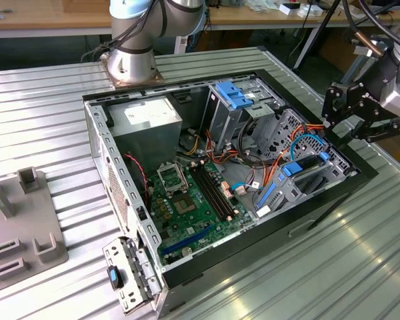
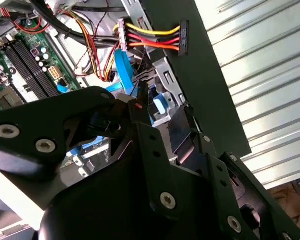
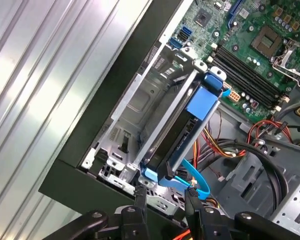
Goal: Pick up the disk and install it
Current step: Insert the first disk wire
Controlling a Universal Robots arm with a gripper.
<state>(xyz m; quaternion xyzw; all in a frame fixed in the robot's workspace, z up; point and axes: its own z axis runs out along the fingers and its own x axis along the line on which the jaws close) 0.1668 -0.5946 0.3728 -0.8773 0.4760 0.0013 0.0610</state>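
Observation:
The disk (image 3: 182,137), dark with bright blue rails, lies slotted in the drive bay at the front corner of the open computer case (image 1: 333,193). In the exterior view it shows as blue rails (image 1: 299,168) at the case's right end. My gripper (image 3: 165,194) hovers just off the disk's cabled end, open, its two black fingertips (image 3: 140,192) standing either side of the blue rail end without clearly touching it. In the exterior view the gripper (image 1: 329,128) hangs above the case's right rim. The second wrist view has the gripper (image 2: 165,109) over a blue tab of the disk (image 2: 158,104).
A blue data cable (image 3: 197,182) and red-yellow power wires (image 2: 150,40) run beside the bay. The motherboard (image 1: 193,200), power supply (image 1: 147,120) and an upright grey cage with a blue latch (image 1: 232,95) fill the case. A grey fixture (image 1: 20,227) sits on the ribbed metal table.

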